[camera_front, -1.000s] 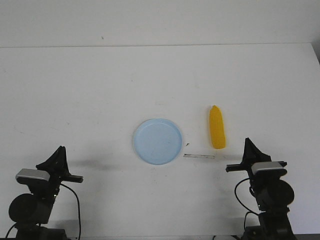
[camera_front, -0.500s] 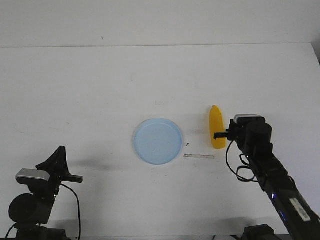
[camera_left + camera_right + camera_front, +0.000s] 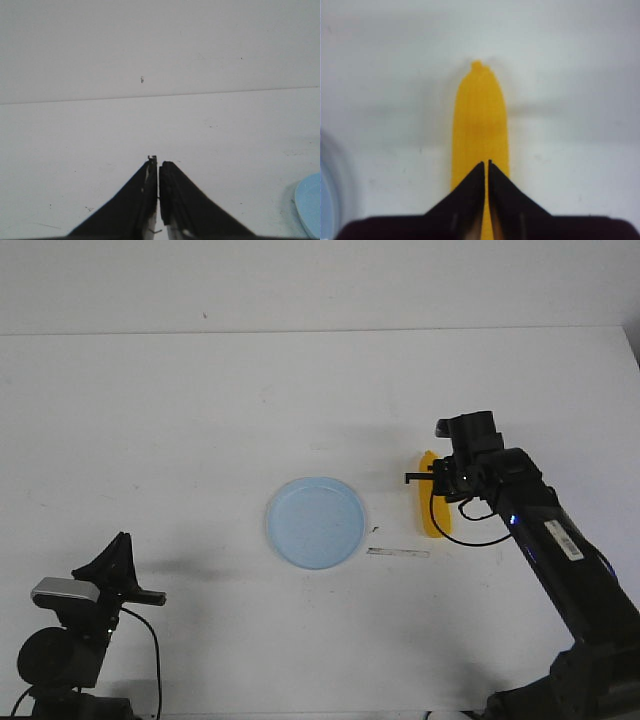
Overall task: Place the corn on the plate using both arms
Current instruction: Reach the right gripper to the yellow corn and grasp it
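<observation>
A smooth yellow-orange toy corn cob (image 3: pixel 432 510) lies on the white tabletop (image 3: pixel 200 420), right of centre, beside the empty pale-blue round plastic plate (image 3: pixel 315 522). The right gripper (image 3: pixel 432 476) hovers above it, jaws pressed together. The left gripper (image 3: pixel 158 167), lower left, is likewise closed. Grasping and placing remain.

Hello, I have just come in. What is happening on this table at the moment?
The right hand is above the yellow corn, its fingers shut, not holding it. The corn lies on the white table, to the right of the light-blue plate, which holds nothing. The left hand rests shut near the table's front-left corner.
</observation>
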Tool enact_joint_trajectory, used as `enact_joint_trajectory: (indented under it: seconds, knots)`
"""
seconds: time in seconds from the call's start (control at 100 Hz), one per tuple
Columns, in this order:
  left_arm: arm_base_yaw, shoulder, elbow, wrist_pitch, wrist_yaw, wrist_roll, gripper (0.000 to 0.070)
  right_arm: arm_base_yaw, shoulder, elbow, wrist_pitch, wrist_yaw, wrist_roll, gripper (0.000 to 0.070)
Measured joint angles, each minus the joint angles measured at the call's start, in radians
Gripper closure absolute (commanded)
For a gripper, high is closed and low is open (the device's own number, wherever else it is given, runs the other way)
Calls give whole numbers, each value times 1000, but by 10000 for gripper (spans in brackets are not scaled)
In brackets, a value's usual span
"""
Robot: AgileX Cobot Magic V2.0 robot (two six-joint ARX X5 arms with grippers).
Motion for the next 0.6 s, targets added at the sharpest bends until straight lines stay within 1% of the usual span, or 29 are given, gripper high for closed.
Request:
enact_joint_trajectory:
  seconds: [0.03, 0.05, 0.08, 0.2, 0.22, 0.31, 0.33, 0.42, 0.6]
  knots:
    - [0, 0, 0, 0, 0, 0, 699, 6, 19, 18, -18, 0, 0, 295]
    - [0, 0, 0, 0, 0, 0, 699, 10, 29, 26, -22, 0, 0, 243]
    - [0, 0, 0, 0, 0, 0, 699, 11, 42, 29, -19, 0, 0, 194]
    - [0, 0, 0, 0, 0, 0, 699, 17, 80, 29, -33, -2, 1, 174]
    - [0, 0, 0, 0, 0, 0, 699, 16, 84, 29, -34, -1, 1, 162]
    - [0, 0, 0, 0, 0, 0, 699, 15, 94, 29, -35, 5, 2, 67]
    - [0, 0, 0, 0, 0, 0, 699, 15, 96, 29, -34, 6, 2, 61]
    - [0, 0, 0, 0, 0, 0, 699, 13, 98, 29, -29, 29, 2, 62]
    - [0, 0, 0, 0, 0, 0, 699, 14, 109, 29, -1, 28, 1, 65]
